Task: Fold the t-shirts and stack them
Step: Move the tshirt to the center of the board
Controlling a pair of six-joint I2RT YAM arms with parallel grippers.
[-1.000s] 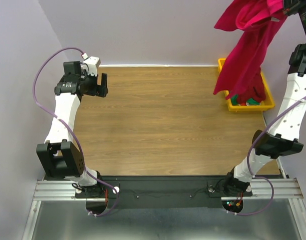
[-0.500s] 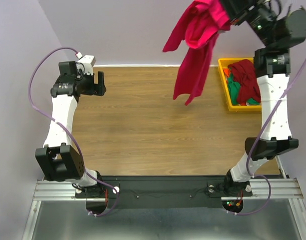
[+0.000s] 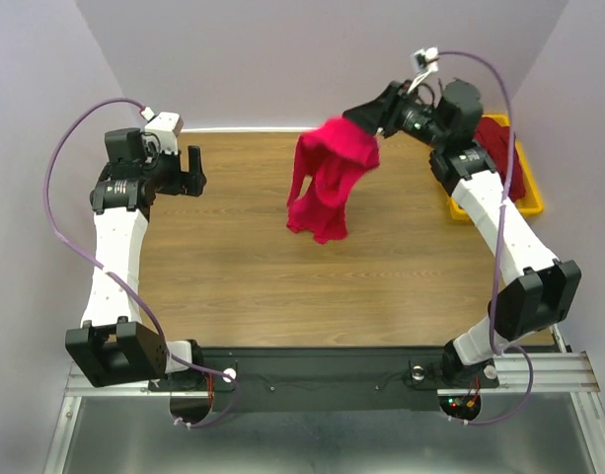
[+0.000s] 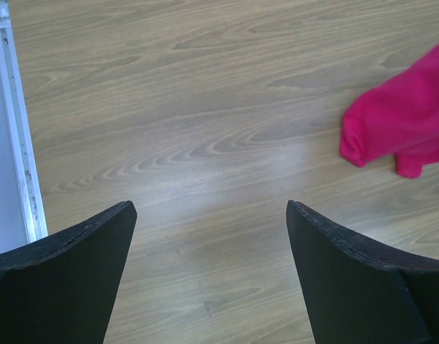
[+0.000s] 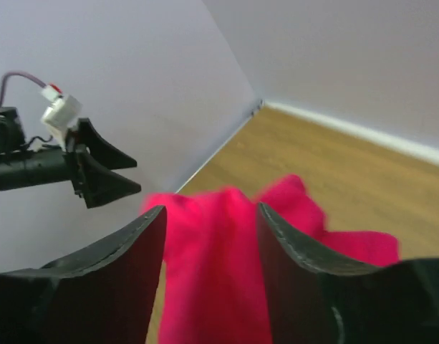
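From above, the crimson-pink t-shirt (image 3: 327,183) hangs bunched over the table's (image 3: 243,267) far middle at the right gripper (image 3: 366,117); in the left wrist view the left gripper (image 4: 208,208) is spread wide above the table; in the right wrist view the shirt fills the half-parted jaws, and whether they grip it cannot be told.

The crimson-pink t-shirt (image 3: 327,183) is soft matt cloth with loose folds. The worktop (image 3: 243,257) shows smooth wood grain with a weak sheen. The yellow tray (image 3: 532,202) at far right looks like smooth plastic. The left pincer (image 4: 208,208) has matt black fingers (image 4: 61,287).
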